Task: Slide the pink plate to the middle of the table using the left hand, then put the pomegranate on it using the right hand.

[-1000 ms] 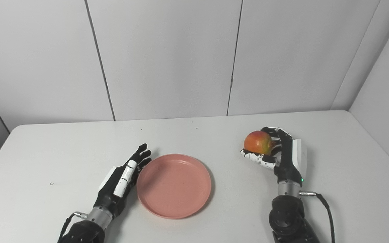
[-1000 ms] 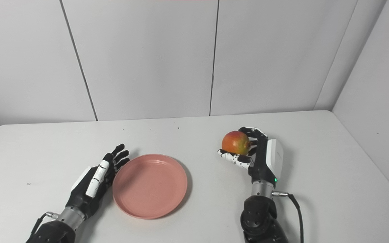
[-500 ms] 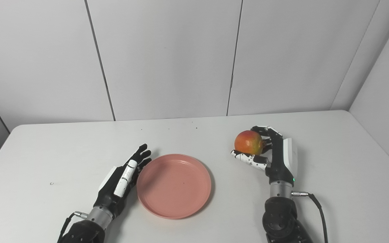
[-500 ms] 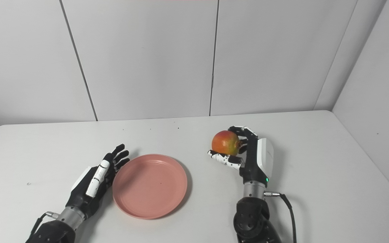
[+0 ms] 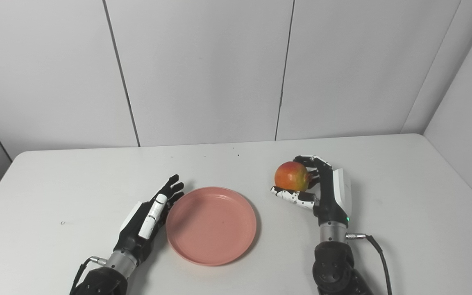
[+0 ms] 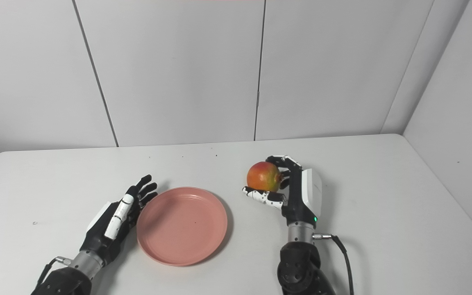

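Left eye view: your right hand is wrapped round the pomegranate, fingers curled over the top and far side, thumb under it on the near side, fruit lifted clear of the table. Hand stands upright on its wrist, palm facing left, to the right of the pink plate and apart from it. Fruit sits beyond the plate's right rim, not over it. Your left hand rests on its side on the table with fingers stretched out and a little apart, holding nothing, its edge right against the plate's left rim; cannot tell whether it actually touches. Plate is flat on the table, about centre, nearer the front edge. Black cable runs from the right wrist towards the bottom edge. Right eye view: same layout. Right hand clasps the pomegranate, red-orange with a yellow-green patch, in the air just right of the pink plate. Green light shows at the wrist. Left hand spread and holding nothing beside the plate's left rim, fingertips pointing up-right. Grey wall panels behind the table.
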